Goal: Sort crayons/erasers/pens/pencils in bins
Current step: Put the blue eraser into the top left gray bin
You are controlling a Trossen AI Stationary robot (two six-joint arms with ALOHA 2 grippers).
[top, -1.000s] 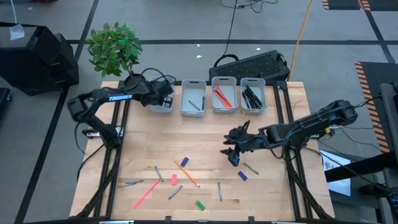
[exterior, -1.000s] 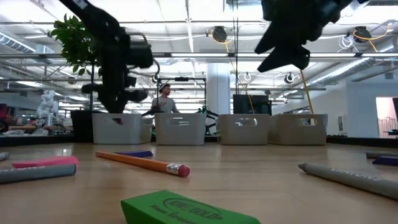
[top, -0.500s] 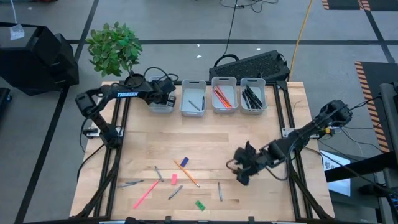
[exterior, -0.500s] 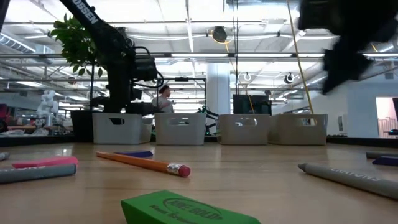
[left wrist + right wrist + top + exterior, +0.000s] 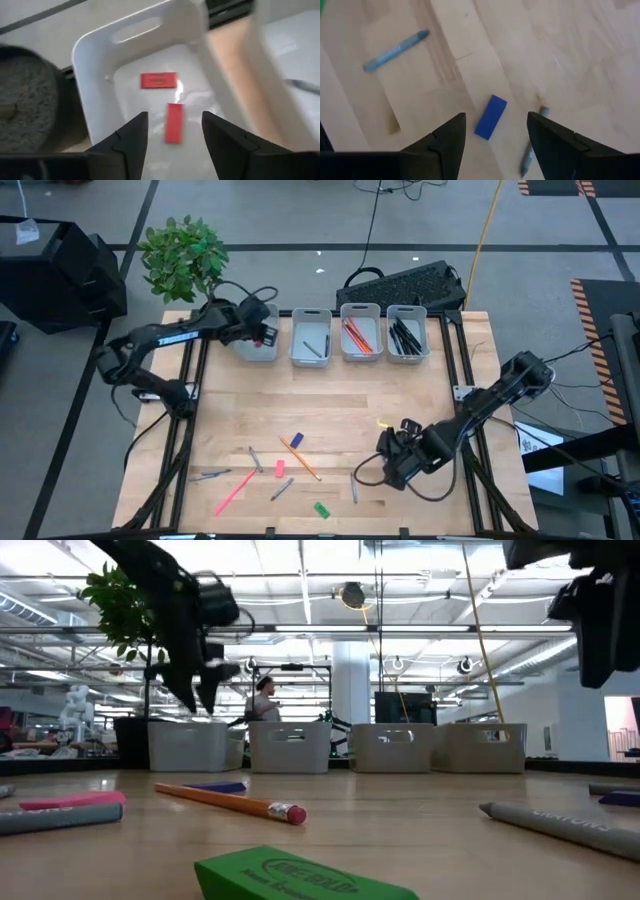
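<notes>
Two red erasers lying in the leftmost bin, under the left gripper, fingers spread and empty. Right gripper likewise parted, hovering low over a blue eraser on the table, beside a grey crayon.

From above, the right hand is covering the blue eraser beneath it. In the low view, the green eraser is running off the bottom edge, and the bins are hiding their contents behind their walls.
</notes>
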